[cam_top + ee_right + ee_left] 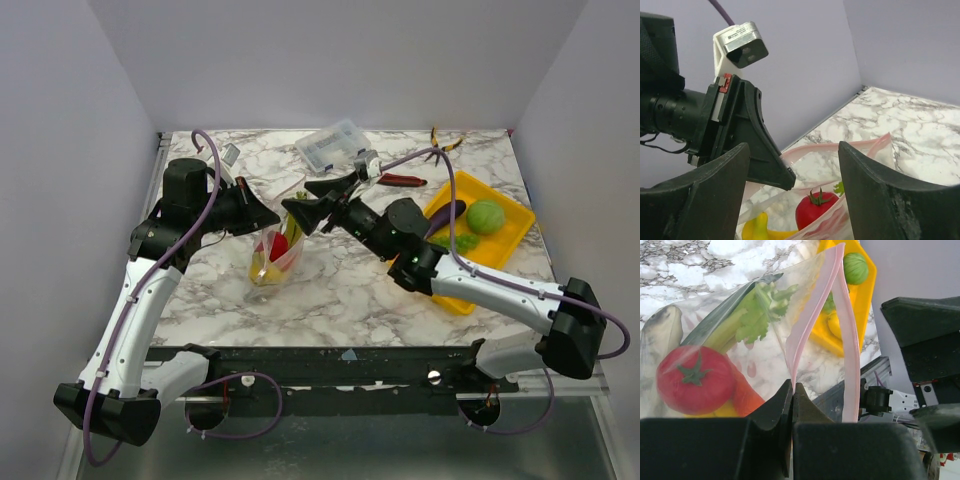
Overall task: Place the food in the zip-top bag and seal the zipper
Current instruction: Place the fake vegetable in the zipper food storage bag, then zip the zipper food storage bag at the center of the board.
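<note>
The clear zip-top bag [277,254] stands mouth-up at mid-table, holding a red tomato [692,379], celery [747,320] and yellow pieces [757,227]. Its pink zipper [812,315] gapes open. My left gripper [272,216] is shut on one end of the zipper strip, as the left wrist view [793,390] shows. My right gripper [312,202] is open and empty above the bag's mouth, with the tomato [815,207] showing between its fingers [867,195]. A green ball [485,216] and a purple eggplant [446,217] lie on the yellow tray [497,255].
A rigid clear compartment box [335,143] stands at the back. A red-handled tool [403,180] lies beside it, and another tool [442,141] at the back right. The yellow tray sits at the right under my right arm. Walls close in on three sides.
</note>
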### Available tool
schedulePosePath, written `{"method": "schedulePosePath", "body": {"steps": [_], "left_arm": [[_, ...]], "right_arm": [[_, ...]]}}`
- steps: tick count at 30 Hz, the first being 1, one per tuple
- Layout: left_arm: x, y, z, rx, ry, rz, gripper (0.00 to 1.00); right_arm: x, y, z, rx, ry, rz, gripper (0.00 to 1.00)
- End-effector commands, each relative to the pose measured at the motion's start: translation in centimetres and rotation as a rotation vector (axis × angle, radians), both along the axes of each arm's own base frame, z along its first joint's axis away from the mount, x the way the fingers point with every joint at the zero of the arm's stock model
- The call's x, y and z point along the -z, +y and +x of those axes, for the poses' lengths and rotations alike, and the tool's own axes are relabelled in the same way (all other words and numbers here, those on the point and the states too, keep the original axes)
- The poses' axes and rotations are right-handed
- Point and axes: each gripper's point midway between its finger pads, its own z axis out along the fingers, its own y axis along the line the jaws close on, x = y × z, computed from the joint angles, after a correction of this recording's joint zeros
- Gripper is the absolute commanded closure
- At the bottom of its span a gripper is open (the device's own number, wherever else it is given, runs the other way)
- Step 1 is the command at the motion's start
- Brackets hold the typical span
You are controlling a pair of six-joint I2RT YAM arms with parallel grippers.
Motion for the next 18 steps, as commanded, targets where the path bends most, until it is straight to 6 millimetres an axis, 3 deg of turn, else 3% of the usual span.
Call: {"method": "schedulePosePath", "body": {"steps": [1,4,9,13,18], "left_arm": [[-1.0,0.5,-0.1,-0.016,-0.04,0.013,1.0],[-0.9,0.7,0.0,-0.027,-0.037,0.019,1.0],[-0.8,1.1,0.1,-0.068,-0.038,0.025,1.0],[-0.6,1.6,0.3,-0.112,-0.039,0.025,1.0],[-0.7,3.2,0.5,-0.224,-0.051,0.039,1.0]], "right_arm": [[-1.1,-1.8,0.9,0.106,0.141,-0.025,0.25],[-0.3,-1.9,1.1,0.133,0.246,-0.11,0.24],[3.1,-2.8,-0.4,0.109,0.373,-0.242,0.22],[4.9,-4.1,-2.0,0.145,0.419,-0.248,0.21],[6.9,-3.0,-5.5,0.144,0.412,-0.292,0.2]]}}
